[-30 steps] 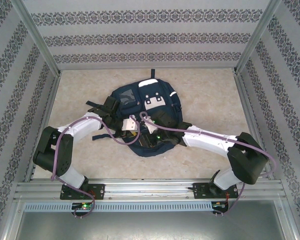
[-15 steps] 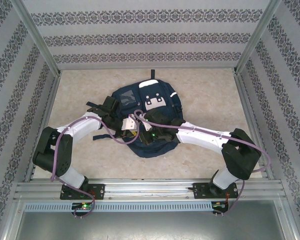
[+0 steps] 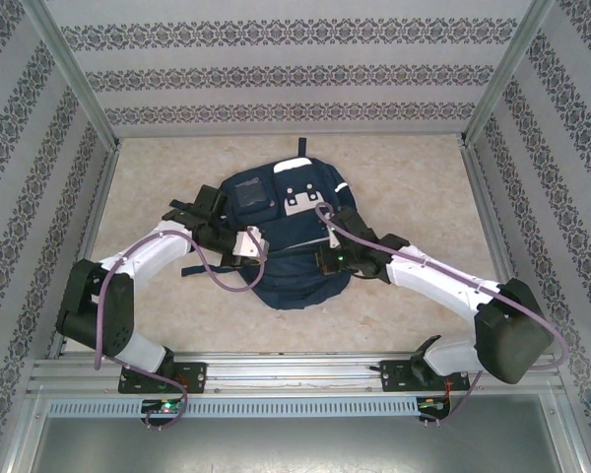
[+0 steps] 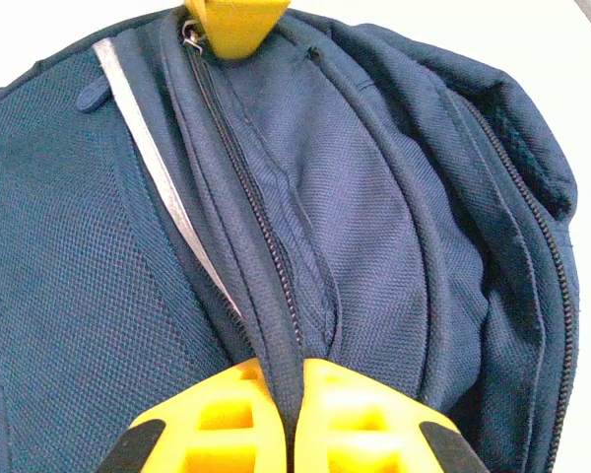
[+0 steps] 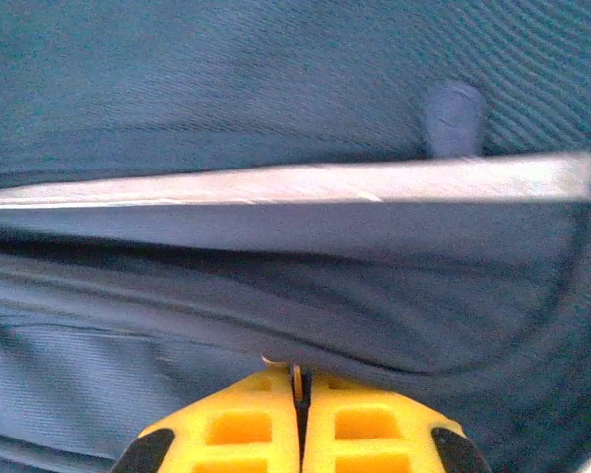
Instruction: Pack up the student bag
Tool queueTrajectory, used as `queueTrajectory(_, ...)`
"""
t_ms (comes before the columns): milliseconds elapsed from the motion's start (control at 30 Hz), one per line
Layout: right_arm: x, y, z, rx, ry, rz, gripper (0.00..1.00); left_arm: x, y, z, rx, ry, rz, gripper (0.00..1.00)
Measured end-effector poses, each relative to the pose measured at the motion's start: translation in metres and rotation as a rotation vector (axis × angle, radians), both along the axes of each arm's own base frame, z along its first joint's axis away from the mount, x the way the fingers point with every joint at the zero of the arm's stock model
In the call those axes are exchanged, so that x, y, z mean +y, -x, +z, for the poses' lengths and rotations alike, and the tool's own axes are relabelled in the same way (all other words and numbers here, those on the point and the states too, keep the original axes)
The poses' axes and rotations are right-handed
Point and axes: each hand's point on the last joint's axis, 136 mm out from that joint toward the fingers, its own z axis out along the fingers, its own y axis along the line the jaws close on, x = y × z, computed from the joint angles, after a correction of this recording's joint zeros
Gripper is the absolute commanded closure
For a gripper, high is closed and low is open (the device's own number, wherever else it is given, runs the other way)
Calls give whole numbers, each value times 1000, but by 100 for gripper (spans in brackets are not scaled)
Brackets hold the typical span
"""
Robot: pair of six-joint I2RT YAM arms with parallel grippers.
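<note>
1. Your left gripper [image 3: 244, 243] sits on the left flank of the student bag [image 3: 291, 212]. In the left wrist view, its yellow fingers [image 4: 231, 424] are pressed almost together, pinching a ridge of navy fabric along the zip [image 4: 266, 246].
2. The student bag lies flat in the middle of the beige table [image 3: 414, 177], between your two arms. Its white-patched front pocket faces up.
3. Your right gripper [image 3: 323, 261] rests on the bag's right side. In the right wrist view, its fingers [image 5: 236, 429] are closed to a slit. They nip a small metal zip tab [image 5: 295, 376] just below a white stripe [image 5: 276, 182].
</note>
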Motion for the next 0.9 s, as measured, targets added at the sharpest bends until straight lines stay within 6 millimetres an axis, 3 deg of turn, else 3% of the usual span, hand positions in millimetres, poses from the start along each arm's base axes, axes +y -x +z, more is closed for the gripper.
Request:
queueTrajectory(133,-27,-11,-5,-4,55,-38,100,4,-5,2,-6,0,7,100)
queueTrajectory(200,-31,-10,-4,-18,87,-12,100,12,-10,1,17,6,41,100)
queueTrajectory(267,-17,-2,4,-72,132,81,100,23,-19,-2,70,21,110,98)
queueTrajectory(300,-7,5,10,-101,146,135,100,28,-25,-4,94,28,147,90)
queueTrajectory(367,19,21,19,-146,140,233,100,45,-43,-12,140,31,259,55)
queueTrajectory(400,27,26,21,-154,126,260,100,53,-53,-17,152,21,318,48)
queueTrajectory(467,43,37,23,-151,97,306,100,66,-72,-25,170,5,418,47)
queueTrajectory(533,56,43,21,-132,76,338,100,66,-80,-19,166,2,411,46)
queueTrajectory(633,72,46,18,-95,41,355,100,48,-71,6,105,-23,272,40)
queueTrajectory(700,81,44,20,-81,10,358,100,32,-50,14,87,-43,179,36)
queueTrajectory(767,90,41,27,-79,-25,360,100,17,-21,15,96,-59,96,29)
queueTrajectory(900,95,40,33,-60,-80,361,100,4,17,5,123,-72,30,30)
